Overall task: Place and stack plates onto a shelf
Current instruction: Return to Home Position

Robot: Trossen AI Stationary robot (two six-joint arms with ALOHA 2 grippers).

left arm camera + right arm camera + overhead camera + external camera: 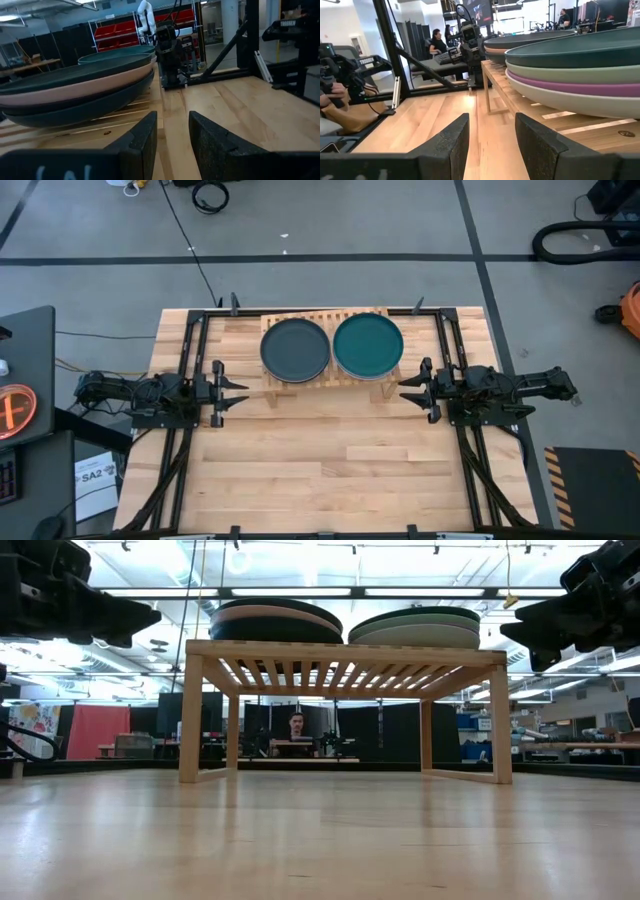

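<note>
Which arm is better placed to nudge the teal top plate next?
Right, probably. The right gripper sits open beside the teal plate; the left gripper is across the shelf, by the charcoal plate.

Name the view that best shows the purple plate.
Right wrist view: the purple plate shows as a band under the mint green plate. The high view shows only the dark teal plate on top; the low and left wrist views leave it unclear.

A charcoal plate (295, 349) and dark teal plate (368, 345) crown the pale-wood shelf (345, 652).
</note>
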